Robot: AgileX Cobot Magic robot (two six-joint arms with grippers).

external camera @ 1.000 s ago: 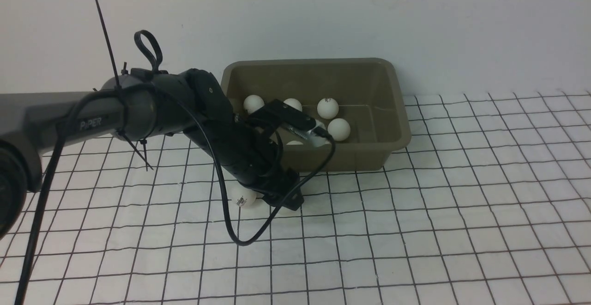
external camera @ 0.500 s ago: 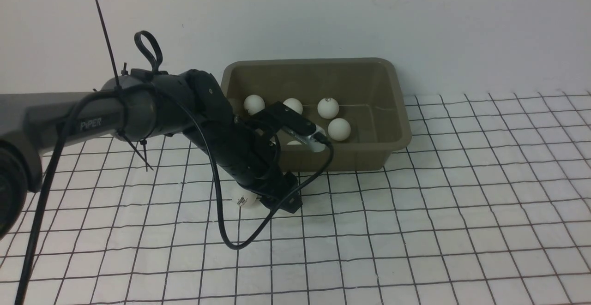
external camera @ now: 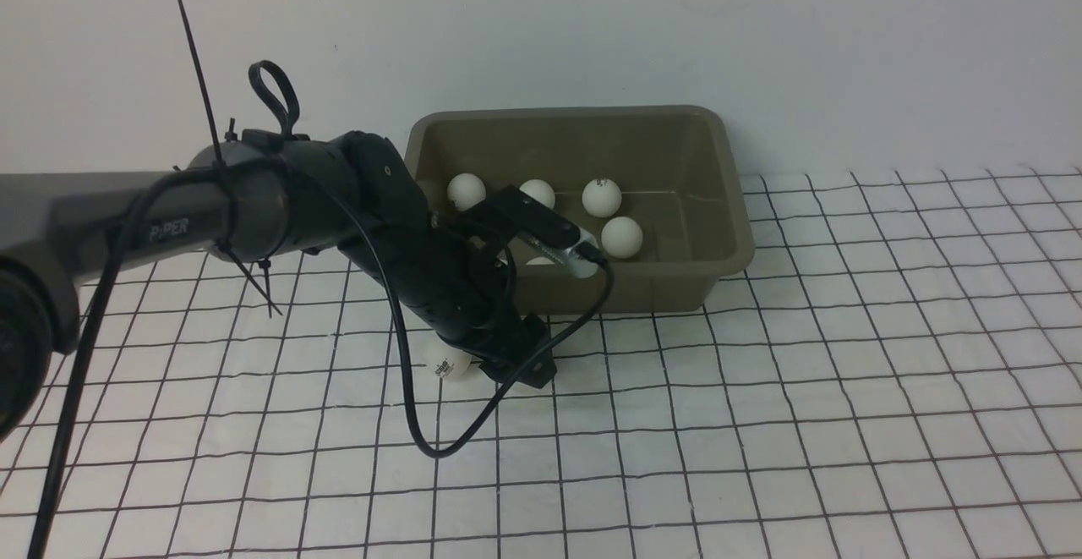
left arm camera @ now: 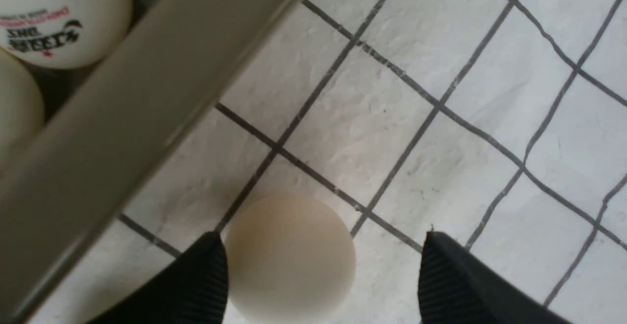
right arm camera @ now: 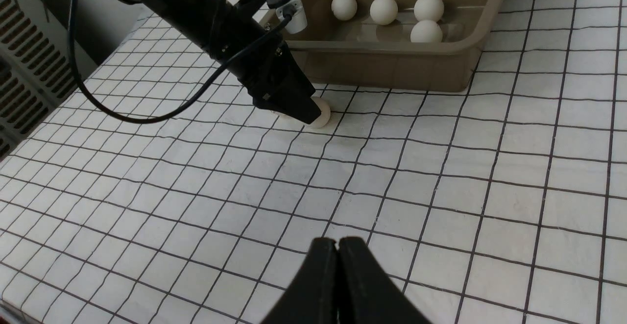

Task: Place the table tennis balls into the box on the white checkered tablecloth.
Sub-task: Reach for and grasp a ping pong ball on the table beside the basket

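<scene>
Barely shifted, left gripper gapes around a ball (front view half-hides it); right gripper clenched.

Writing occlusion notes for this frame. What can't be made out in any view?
- Front view: the left arm hides the box's near-left corner, so the count of balls inside is unsure.
- Left wrist view: the frame edge cuts off the fingers and the ball between them; contact unclear.
- Right gripper: only shut fingers show, in the right wrist view; absent from the front view.
</scene>
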